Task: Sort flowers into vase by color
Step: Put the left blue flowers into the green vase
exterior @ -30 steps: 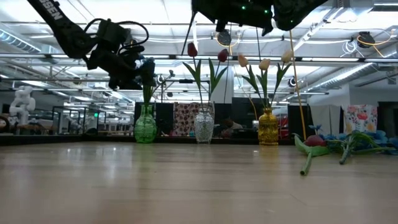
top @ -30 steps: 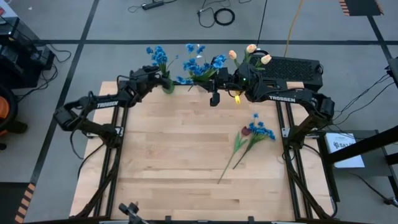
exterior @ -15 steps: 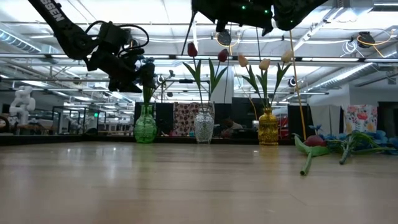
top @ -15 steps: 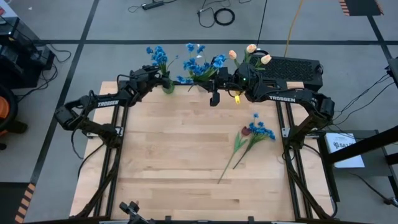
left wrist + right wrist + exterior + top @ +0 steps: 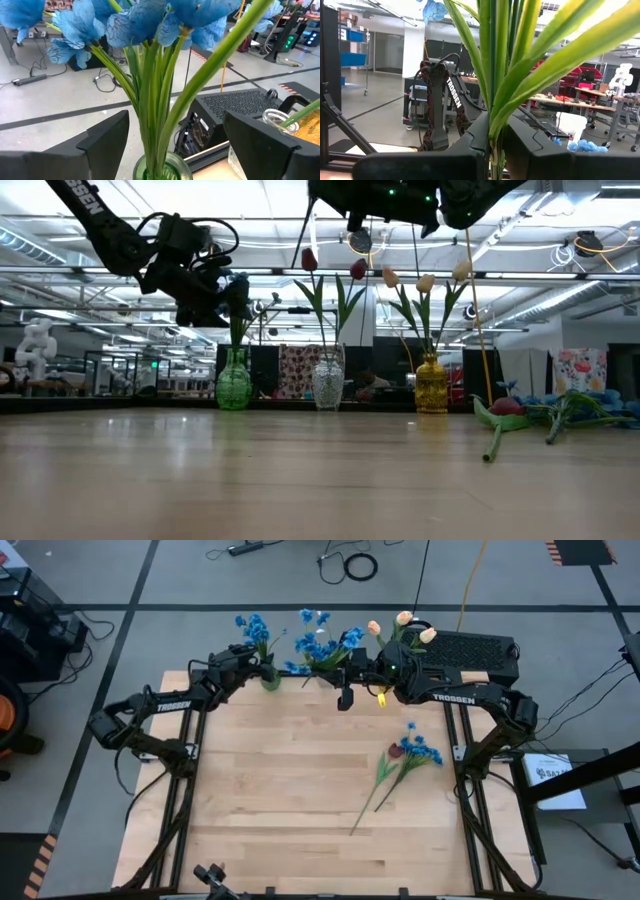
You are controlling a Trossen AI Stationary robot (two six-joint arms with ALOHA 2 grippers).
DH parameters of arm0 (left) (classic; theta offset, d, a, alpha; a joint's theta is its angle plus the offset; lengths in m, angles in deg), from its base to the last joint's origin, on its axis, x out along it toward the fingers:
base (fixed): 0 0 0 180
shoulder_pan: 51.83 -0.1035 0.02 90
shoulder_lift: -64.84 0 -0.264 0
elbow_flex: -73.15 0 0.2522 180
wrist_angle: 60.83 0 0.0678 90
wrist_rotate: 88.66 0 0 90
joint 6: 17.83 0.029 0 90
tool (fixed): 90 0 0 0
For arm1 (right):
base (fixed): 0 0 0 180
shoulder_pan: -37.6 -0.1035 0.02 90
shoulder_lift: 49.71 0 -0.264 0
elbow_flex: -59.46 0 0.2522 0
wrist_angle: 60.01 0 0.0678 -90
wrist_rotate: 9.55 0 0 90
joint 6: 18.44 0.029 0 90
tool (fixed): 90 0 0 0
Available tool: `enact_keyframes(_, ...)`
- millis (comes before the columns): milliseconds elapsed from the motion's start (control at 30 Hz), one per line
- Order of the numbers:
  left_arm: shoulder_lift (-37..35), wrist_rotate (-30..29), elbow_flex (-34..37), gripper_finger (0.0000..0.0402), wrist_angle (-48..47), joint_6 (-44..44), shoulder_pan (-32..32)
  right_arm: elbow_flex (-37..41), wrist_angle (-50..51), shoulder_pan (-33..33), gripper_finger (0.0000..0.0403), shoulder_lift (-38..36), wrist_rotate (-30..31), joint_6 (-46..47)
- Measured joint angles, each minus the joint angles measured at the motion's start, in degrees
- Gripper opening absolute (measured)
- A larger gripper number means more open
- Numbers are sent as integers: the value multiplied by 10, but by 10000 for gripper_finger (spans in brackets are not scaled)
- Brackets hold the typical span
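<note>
Left pincer (image 5: 172, 137) stood wide around blue flowers (image 5: 135, 22) in the green vase (image 5: 233, 391). Right wrist view alone showed the right pincer (image 5: 495, 150) clamped on a green stem (image 5: 495, 75). Loose flowers (image 5: 400, 762) lay on the wooden counter (image 5: 290, 780); workshop behind.

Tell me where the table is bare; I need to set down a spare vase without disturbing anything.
The light wooden tabletop is free across its left half and near edge. The loose blue and red green-stemmed flowers take the right middle. The far edge is crowded: green glass vase, clear vase, amber vase and both arms.
</note>
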Motion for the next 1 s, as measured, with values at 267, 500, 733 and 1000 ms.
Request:
enact_keyframes(267, 52, -38, 0, 329, 55, -44, 2, 0, -3, 0, 34, 0, 0, -1)
enact_keyframes(500, 84, -52, 0, 329, 107, -43, 0, 0, -3, 0, 34, 0, 0, -11)
enact_keyframes(733, 108, -33, -14, 328, 120, -36, -11, 0, -2, 0, 34, 0, 0, -16)
enact_keyframes(1000, 120, -11, -35, 271, 121, -18, -12, 0, 6, 0, 34, 0, 0, -26)
